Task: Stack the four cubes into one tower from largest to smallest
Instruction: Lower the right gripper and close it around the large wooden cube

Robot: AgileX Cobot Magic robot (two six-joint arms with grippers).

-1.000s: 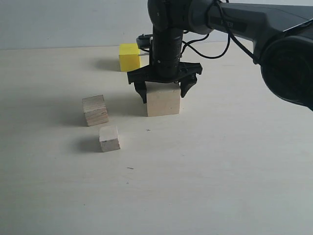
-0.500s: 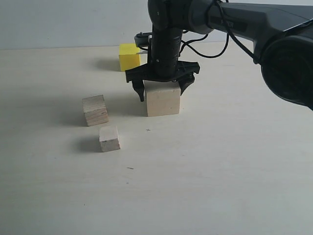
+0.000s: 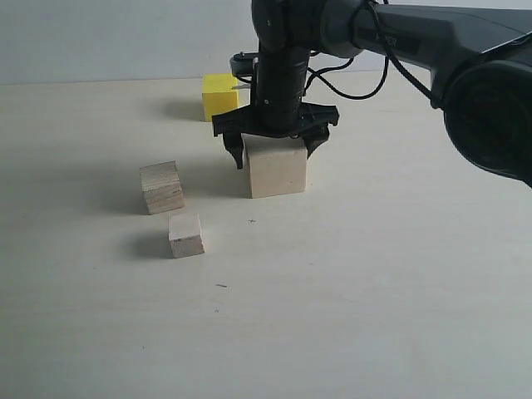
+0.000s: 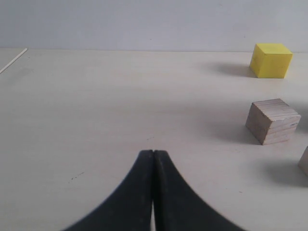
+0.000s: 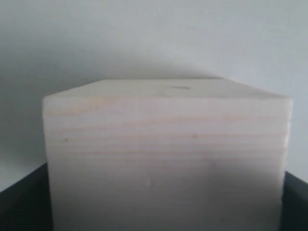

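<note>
So the right arm's jaws are hanging spread wide, straddling the top of the large pale cube [image 3: 277,173] on the desk [image 3: 374,274]. Yellow cube [image 3: 219,96] is sitting at its 11 o'clock, plywood cube [image 3: 162,188] at 9, smallest cube [image 3: 186,235] around 8.

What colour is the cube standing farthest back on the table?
That cube is plain bright yellow; the left wrist view shows it best.
</note>
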